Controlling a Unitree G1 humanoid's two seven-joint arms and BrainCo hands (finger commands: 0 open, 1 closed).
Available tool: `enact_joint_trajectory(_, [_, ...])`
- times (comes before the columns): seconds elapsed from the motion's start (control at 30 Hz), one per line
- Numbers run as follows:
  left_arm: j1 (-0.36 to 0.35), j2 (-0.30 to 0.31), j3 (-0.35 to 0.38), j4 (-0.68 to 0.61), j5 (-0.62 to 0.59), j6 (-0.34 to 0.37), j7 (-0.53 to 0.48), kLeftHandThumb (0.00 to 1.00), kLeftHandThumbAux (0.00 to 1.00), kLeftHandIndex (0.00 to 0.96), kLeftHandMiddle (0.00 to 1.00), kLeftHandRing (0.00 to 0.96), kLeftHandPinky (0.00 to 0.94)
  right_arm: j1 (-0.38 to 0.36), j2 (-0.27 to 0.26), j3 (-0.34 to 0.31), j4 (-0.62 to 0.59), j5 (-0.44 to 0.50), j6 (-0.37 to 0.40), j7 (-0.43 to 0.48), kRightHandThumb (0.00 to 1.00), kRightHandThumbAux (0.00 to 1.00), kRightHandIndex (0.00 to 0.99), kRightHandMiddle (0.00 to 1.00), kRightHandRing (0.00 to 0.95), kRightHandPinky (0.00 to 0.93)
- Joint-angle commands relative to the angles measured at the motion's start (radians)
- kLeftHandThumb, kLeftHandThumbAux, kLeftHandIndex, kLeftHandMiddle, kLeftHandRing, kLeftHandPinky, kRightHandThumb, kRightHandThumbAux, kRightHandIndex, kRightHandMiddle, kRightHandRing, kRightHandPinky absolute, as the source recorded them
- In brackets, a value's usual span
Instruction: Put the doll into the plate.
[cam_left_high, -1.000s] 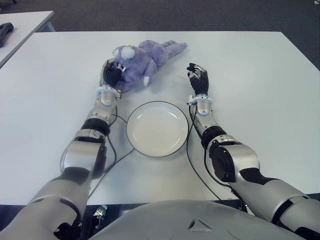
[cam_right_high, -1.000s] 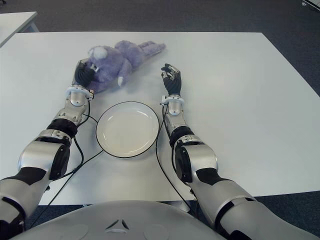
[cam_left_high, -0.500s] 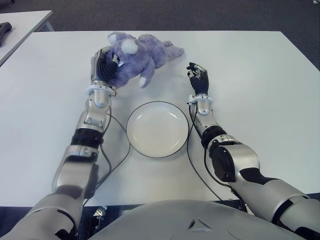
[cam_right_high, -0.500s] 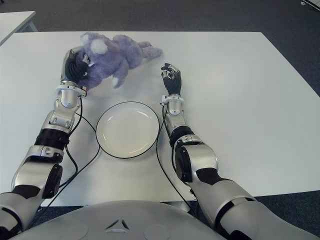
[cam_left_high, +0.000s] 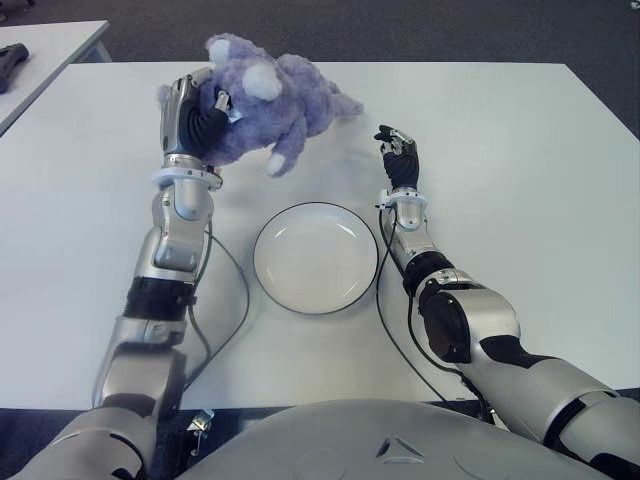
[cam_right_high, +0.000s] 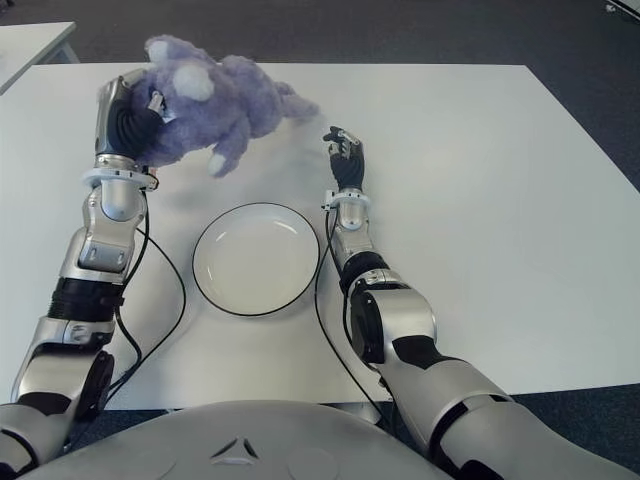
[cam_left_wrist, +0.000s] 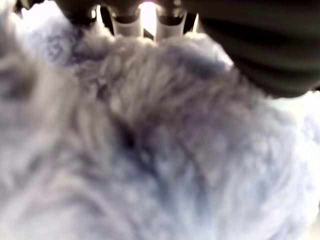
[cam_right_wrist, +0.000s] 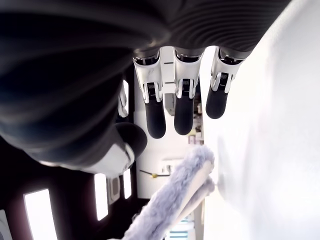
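Head views: the left hand (cam_left_high: 195, 125), fingers curled tight into the body of a purple plush doll (cam_left_high: 270, 105), carries it above the far-left part of the white table (cam_left_high: 520, 180), beyond and to the left of the plate (cam_left_high: 316, 257). The doll is clear of the plate, its white-tipped ear uppermost and one white-tipped paw dangling. The plate is round, white, shallow and smooth, with a thin dark rim, and holds nothing. The right hand (cam_left_high: 402, 160) shows just beside the plate's far-right edge, fingers loosely bent and grasping nothing.

Left wrist view: the frame is almost filled with long, soft, lilac-grey fur (cam_left_wrist: 150, 150), too close to resolve any outline; two pale finger (cam_left_wrist: 165, 22) segments press into the pile at one edge, detail the head views cannot give.

Right wrist view: three black-padded fingertips (cam_right_wrist: 183, 115) hang relaxed and separate, with the thumb (cam_right_wrist: 125, 145) apart from them; a strip of the doll's fur (cam_right_wrist: 175, 195) appears farther off mostly against the room beyond the table, untouched by this hand
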Motion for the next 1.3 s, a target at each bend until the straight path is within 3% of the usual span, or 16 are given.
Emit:
enact_joint_trajectory(0.03, [0.072, -0.006, -0.004, -0.152, 0.018, 0.067, -0.07, 0.741, 0.695, 0.443, 0.836, 0.842, 0.858, 0.193, 0.119, -0.038, 0.127, 0.044, 0.114, 0.017, 1.0, 0.695, 0.443, 0.232, 0.366, 0.485])
enact_joint_trajectory(0.27, [0.102, 0.0, -0.009, -0.234, 0.034, 0.086, -0.098, 0.741, 0.695, 0.443, 0.835, 0.842, 0.858, 0.193, 0.119, -0.04, 0.127, 0.042, 0.117, 0.021, 1.0, 0.694, 0.443, 0.226, 0.367, 0.486])
enact_joint_trajectory(0.9, [0.211, 0.058, 0.019, -0.431, 0.087, 0.037, -0.156, 0.738, 0.695, 0.443, 0.836, 0.843, 0.854, 0.188, 0.12, -0.049, 0.127, 0.045, 0.115, 0.022, 1.0, 0.694, 0.443, 0.219, 0.368, 0.484])
enact_joint_trajectory(1.3, [0.331, 0.044, 0.02, -0.574, 0.07, 0.039, -0.221, 0.737, 0.695, 0.443, 0.84, 0.845, 0.854, 0.189, 0.117, -0.042, 0.128, 0.034, 0.117, 0.016, 1.0, 0.694, 0.444, 0.226, 0.368, 0.483])
